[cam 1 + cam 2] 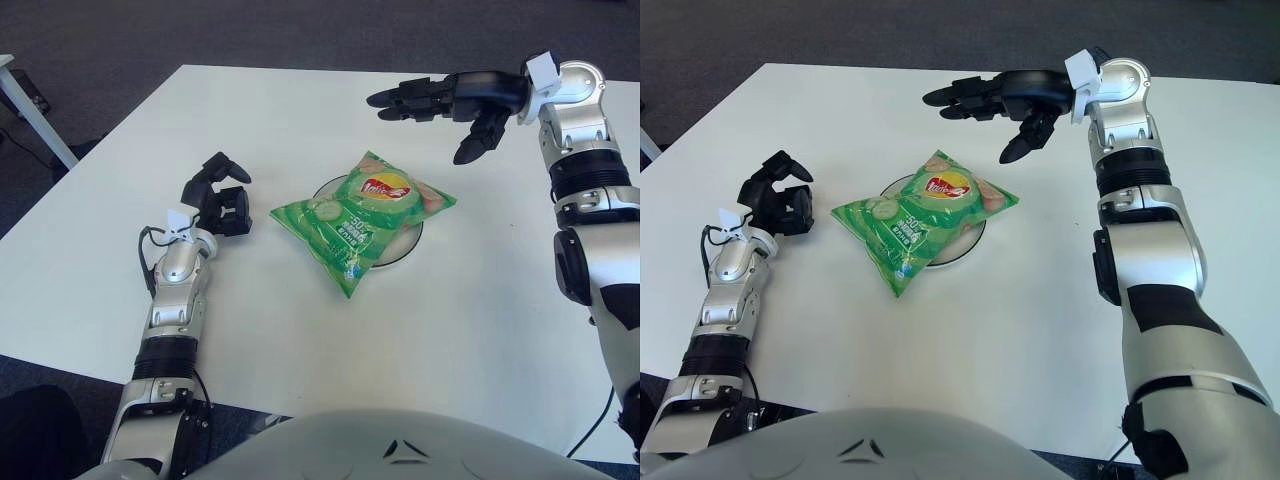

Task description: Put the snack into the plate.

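One white table (300, 360), dark floor (200, 30).

The green glossy plastic-film snack bag (361, 216) looks crinkled and shiny; the round white plate (404, 243) under it appears smooth; the white worktop (470, 310) is matt; both arms show silver metal-look shells and black plastic fingers (410, 97)
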Tool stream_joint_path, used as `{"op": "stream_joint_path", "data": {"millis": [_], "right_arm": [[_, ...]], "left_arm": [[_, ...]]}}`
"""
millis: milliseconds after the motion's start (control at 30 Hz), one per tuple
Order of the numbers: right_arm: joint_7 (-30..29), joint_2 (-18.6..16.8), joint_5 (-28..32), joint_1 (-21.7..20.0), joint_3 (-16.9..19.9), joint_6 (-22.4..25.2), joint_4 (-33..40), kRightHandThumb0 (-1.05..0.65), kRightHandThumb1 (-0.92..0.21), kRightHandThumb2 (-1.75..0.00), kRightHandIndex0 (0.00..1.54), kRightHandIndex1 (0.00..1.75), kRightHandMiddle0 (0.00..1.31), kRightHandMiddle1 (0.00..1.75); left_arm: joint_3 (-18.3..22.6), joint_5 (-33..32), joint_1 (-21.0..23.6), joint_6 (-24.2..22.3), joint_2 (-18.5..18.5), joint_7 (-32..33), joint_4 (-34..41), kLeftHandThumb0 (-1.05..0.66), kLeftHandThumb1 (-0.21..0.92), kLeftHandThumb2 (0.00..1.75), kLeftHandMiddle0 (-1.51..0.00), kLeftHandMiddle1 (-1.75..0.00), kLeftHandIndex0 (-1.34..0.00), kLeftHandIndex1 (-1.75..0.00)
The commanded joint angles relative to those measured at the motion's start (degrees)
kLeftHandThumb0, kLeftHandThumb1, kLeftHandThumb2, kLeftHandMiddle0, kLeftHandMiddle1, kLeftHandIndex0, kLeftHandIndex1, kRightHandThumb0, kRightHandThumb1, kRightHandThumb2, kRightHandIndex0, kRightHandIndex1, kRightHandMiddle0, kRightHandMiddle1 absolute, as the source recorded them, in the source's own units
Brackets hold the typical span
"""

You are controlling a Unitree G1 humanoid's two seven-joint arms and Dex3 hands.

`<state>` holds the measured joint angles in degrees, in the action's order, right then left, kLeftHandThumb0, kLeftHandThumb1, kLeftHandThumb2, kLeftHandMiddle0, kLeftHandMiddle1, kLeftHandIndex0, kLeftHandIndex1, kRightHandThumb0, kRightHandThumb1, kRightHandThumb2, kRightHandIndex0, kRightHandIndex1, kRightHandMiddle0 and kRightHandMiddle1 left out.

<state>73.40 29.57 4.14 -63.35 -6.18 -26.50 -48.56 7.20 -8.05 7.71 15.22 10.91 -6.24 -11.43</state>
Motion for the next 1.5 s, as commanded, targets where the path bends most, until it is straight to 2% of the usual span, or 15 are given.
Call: {"op": "stream_joint_path", "data": {"millis": [0, 33, 100, 200, 400, 567, 867, 1067, 1133, 1267, 1467], "right_arm": [[-9.0, 2.3, -4.7, 1.7, 0.4, -0.5, -1.8, -0.97, -0.86, -0.33, 0.00, 0.00, 0.01, 0.00], [-11.6, 2.9, -6.1, 1.8, 0.2, -0.2, -2.8, -0.95, -0.86, -0.34, 0.01, 0.00, 0.01, 0.01], [-18.0, 3.4, -9.4, 2.5, -0.2, 3.1, -0.3, -0.89, -0.85, -0.39, 0.03, 0.01, 0.00, 0.08], [-22.5, 3.8, -11.9, 2.7, -0.6, 6.8, 1.5, -0.79, -0.80, -0.49, 0.08, 0.04, 0.00, 0.27], [-26.1, 5.5, -14.5, 1.4, -0.9, 11.6, -1.9, -0.68, -0.75, -0.62, 0.15, 0.09, 0.00, 0.52], [-26.6, 5.8, -15.0, 1.0, -1.0, 14.2, -3.0, -0.65, -0.77, -0.66, 0.16, 0.10, 0.00, 0.59], [-30.3, 6.2, -14.1, 2.9, 0.9, 20.7, -2.1, -0.60, -0.76, -0.67, 0.20, 0.13, 0.00, 0.73], [-34.4, 6.3, -14.5, 5.2, 1.3, 22.5, 0.9, -0.58, -0.73, -0.71, 0.23, 0.18, 0.00, 0.80], [-37.6, 6.4, -14.7, 7.8, 2.0, 21.6, 2.2, -0.57, -0.71, -0.72, 0.24, 0.21, 0.00, 0.82], [-43.5, 5.5, -14.1, 12.3, 3.7, 20.1, 2.8, -0.53, -0.67, -0.80, 0.21, 0.36, 0.00, 0.90], [-47.7, 2.5, -10.5, 13.6, 7.1, 25.9, 5.4, -0.40, -0.62, -0.95, 0.23, 0.73, 0.00, 1.01]], "left_arm": [[-1.4, 0.5, -7.4, -0.6, -4.7, 0.9, -4.7, -0.47, 0.33, 1.30, -1.29, -1.75, -0.60, -1.75], [-1.5, 0.6, -7.4, -0.6, -4.7, 0.9, -4.7, -0.47, 0.33, 1.30, -1.29, -1.75, -0.60, -1.75], [-1.5, 0.7, -7.4, -0.6, -4.6, 0.9, -4.7, -0.47, 0.33, 1.30, -1.28, -1.75, -0.60, -1.75], [-1.5, 0.8, -7.4, -0.2, -4.5, 0.8, -4.9, -0.47, 0.33, 1.30, -1.28, -1.75, -0.60, -1.75], [-1.6, 1.6, -7.0, 0.7, -4.6, 1.3, -5.9, -0.47, 0.33, 1.29, -1.29, -1.75, -0.60, -1.75], [-1.4, 1.9, -6.9, 0.8, -4.8, 1.8, -6.0, -0.47, 0.33, 1.29, -1.29, -1.75, -0.60, -1.75], [-1.4, 1.6, -7.1, 0.5, -4.8, 1.6, -5.8, -0.47, 0.34, 1.29, -1.28, -1.75, -0.59, -1.75], [-1.4, 1.5, -7.2, 0.8, -4.6, 1.3, -6.0, -0.47, 0.34, 1.28, -1.28, -1.75, -0.59, -1.75], [-1.4, 1.5, -7.2, 0.7, -4.6, 1.3, -6.1, -0.47, 0.34, 1.28, -1.28, -1.75, -0.59, -1.75], [-1.3, 1.8, -7.1, 0.8, -4.5, 1.6, -6.4, -0.47, 0.35, 1.28, -1.28, -1.75, -0.59, -1.75], [-1.3, 1.9, -7.0, 0.9, -4.5, 1.6, -6.6, -0.47, 0.35, 1.28, -1.28, -1.75, -0.59, -1.75]]}}
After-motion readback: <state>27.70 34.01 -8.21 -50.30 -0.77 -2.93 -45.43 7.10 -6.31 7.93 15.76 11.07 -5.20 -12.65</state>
